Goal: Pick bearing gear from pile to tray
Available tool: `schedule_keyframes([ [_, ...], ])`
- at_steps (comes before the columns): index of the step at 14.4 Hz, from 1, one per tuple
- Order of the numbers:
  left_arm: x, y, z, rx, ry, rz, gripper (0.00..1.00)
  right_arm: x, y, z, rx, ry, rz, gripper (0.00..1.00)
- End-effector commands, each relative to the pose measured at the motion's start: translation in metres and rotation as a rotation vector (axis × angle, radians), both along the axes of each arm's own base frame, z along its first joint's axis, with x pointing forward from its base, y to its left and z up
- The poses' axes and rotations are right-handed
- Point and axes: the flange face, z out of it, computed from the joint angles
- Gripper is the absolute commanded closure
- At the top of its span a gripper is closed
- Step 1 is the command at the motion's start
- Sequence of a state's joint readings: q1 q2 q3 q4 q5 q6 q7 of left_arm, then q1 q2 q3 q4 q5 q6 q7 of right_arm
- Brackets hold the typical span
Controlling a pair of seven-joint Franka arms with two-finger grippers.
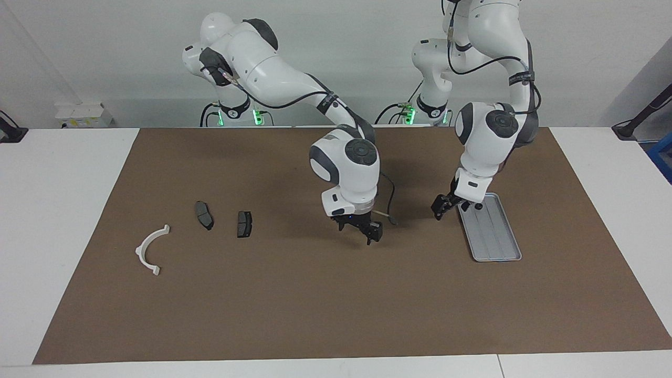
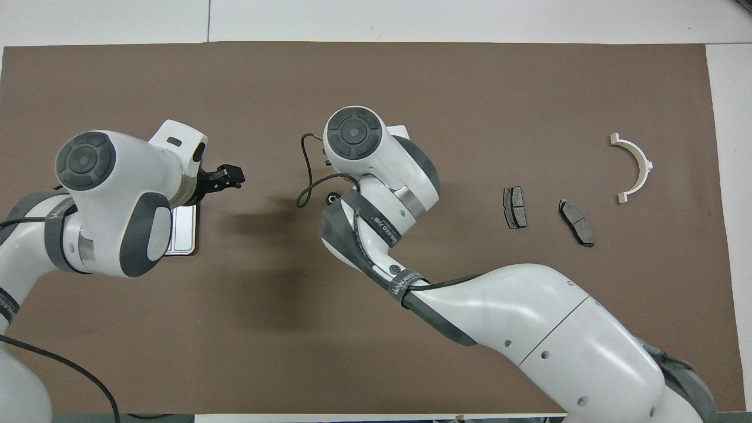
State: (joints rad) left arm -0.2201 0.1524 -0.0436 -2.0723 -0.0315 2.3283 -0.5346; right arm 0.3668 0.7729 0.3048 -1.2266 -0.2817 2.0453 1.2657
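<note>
**Two robot arms over a brown-matted desk, parts at one end and tray at the other**

A white desk carries a large brown mat. The right arm reaches to the middle of the mat; its gripper hangs low over bare mat, and it is open. The left gripper hangs just beside the tray's end nearer the robots; it is open too.

The tray, silver-grey with a low rim and lengthwise ridges, lies toward the left arm's end of the desk. The tray is empty.

Toward the right arm's end lies the pile: a white semicircular bracket, and, nearer the robots, two dark grey brake pads side by side but apart.
</note>
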Motion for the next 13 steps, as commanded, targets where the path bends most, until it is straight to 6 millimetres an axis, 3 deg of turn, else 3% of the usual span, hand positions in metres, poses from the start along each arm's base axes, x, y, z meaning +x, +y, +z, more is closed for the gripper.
schedule_keyframes([
  [1, -0.005, -0.052, -0.010, -0.024, -0.002, 0.031, 0.00, 0.013, -0.031, 0.029, 0.025, 0.009, 0.055, 0.00],
  [4, -0.006, -0.145, -0.033, -0.018, 0.029, 0.117, 0.00, 0.029, -0.075, 0.039, 0.000, 0.035, 0.138, 0.00],
  [6, 0.001, -0.188, -0.052, -0.003, 0.028, 0.120, 0.00, 0.037, -0.103, 0.043, -0.010, 0.056, 0.201, 0.00],
  [8, 0.002, -0.197, -0.053, -0.006, 0.022, 0.110, 0.01, 0.046, -0.132, 0.045, -0.002, 0.078, 0.262, 0.00],
  [13, -0.008, -0.207, -0.078, 0.018, 0.052, 0.088, 0.07, 0.046, -0.194, 0.077, -0.029, 0.094, 0.405, 0.00],
])
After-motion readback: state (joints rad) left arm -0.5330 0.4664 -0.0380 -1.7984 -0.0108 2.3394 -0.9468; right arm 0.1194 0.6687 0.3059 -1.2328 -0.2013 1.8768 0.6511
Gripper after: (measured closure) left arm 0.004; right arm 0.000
